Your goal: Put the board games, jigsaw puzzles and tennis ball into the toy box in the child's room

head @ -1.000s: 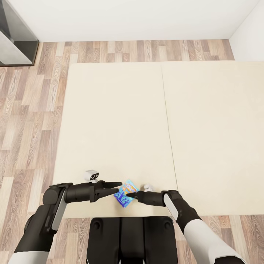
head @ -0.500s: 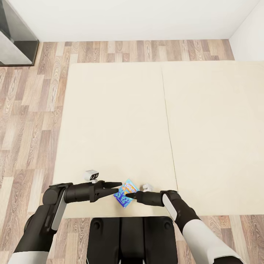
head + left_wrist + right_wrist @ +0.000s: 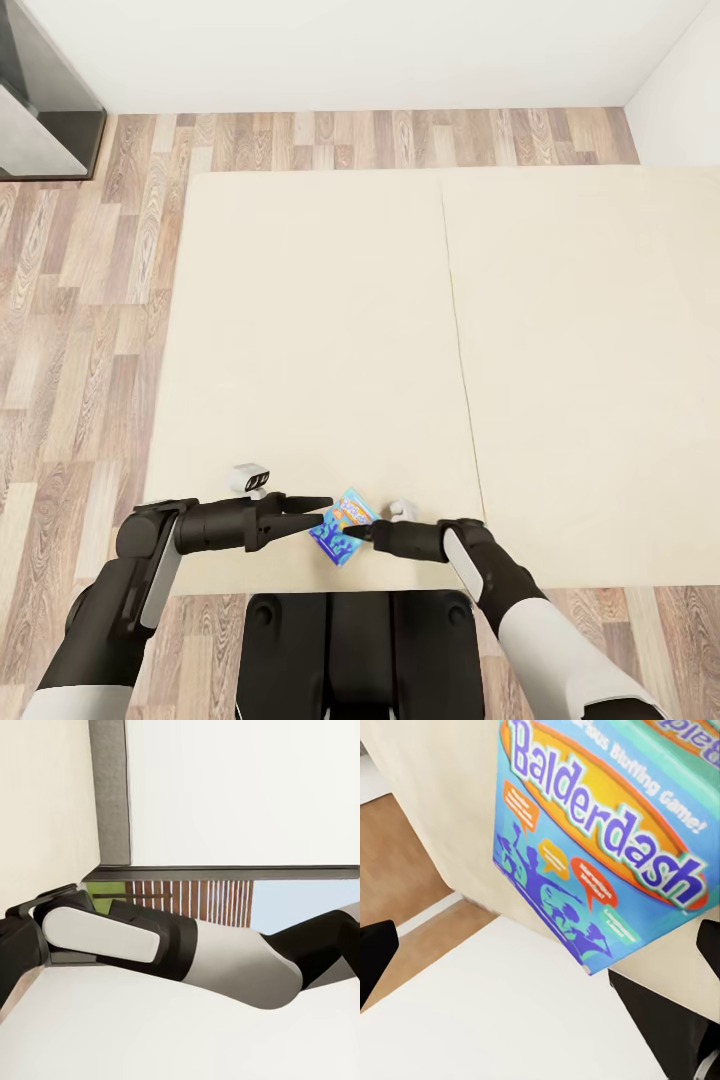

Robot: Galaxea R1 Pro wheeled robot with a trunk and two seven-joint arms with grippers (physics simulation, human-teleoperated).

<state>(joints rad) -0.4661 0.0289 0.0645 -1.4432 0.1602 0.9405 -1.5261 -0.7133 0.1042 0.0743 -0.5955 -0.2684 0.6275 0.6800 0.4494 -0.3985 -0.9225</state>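
A small blue board game (image 3: 343, 527) printed "Balderdash" (image 3: 600, 847) lies near the front edge of the bed (image 3: 330, 330), a wide cream mattress. My right gripper (image 3: 358, 531) points left at the box's right side. Its fingers stand wide apart in the right wrist view, one fingertip (image 3: 709, 937) at the box's edge and the other off to the side, so this gripper (image 3: 542, 945) is open. My left gripper (image 3: 322, 511) points right at the box's left corner, its two fingertips slightly apart and holding nothing. The left wrist view looks across at my right arm (image 3: 150, 945).
Wood floor (image 3: 80, 330) runs along the bed's left side and far end. A dark grey piece of furniture (image 3: 40, 110) stands at the far left by the white wall. My black base (image 3: 360, 640) is right against the bed's near edge.
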